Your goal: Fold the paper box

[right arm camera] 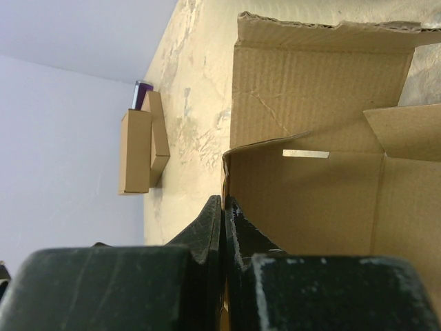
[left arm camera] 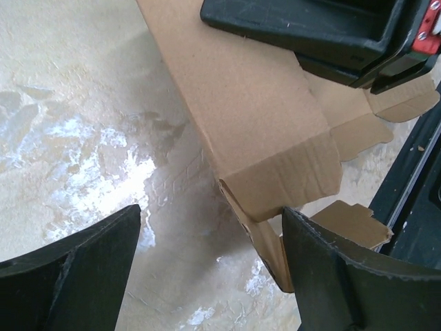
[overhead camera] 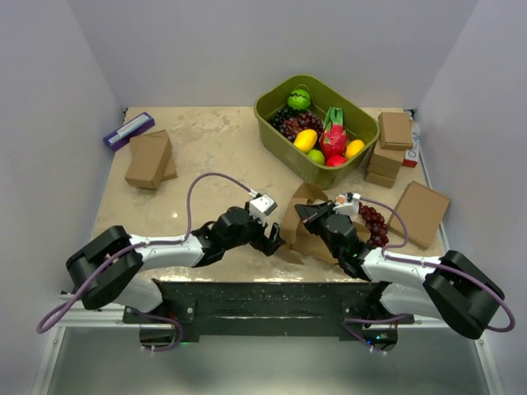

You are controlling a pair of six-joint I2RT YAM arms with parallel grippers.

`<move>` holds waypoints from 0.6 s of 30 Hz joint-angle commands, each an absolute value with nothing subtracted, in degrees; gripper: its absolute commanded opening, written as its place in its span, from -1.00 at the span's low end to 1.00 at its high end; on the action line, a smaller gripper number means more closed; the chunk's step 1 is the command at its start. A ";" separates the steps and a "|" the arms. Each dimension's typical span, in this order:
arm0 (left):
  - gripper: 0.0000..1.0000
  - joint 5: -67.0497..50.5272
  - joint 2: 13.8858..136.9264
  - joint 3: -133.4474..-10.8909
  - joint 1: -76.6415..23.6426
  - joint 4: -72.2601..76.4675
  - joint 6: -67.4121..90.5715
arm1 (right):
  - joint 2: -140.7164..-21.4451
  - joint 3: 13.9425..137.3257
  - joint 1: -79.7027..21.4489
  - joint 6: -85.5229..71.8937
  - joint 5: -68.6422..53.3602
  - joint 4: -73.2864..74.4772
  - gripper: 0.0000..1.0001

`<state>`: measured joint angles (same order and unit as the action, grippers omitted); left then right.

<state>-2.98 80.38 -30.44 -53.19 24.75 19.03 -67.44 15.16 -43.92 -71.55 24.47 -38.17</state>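
Observation:
The paper box (overhead camera: 303,220) is half-folded brown cardboard, standing at the table's near middle with its flaps loose. My right gripper (overhead camera: 307,216) is shut on one of its upright walls; in the right wrist view the fingers (right arm camera: 215,219) pinch the wall's edge, with the box's inside (right arm camera: 310,193) to the right. My left gripper (overhead camera: 272,239) is open at the box's left lower corner. In the left wrist view the folded corner (left arm camera: 269,179) hangs between the fingers of the left gripper (left arm camera: 210,231), close to the right finger (left arm camera: 331,269). The right gripper's black body (left arm camera: 324,31) shows above.
A green bin (overhead camera: 272,123) of fruit stands at the back. Loose grapes (overhead camera: 375,224) lie right of the box. Ready-made brown boxes are stacked at the right (overhead camera: 391,148) and back left (overhead camera: 150,159). A larger flat box (overhead camera: 420,212) lies at the right, and a purple item (overhead camera: 128,130) at the back left.

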 commanded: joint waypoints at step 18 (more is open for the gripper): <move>-0.54 -3.60 85.78 -36.99 -53.00 27.80 15.83 | -64.60 17.49 -44.12 -71.98 23.65 -33.59 -0.89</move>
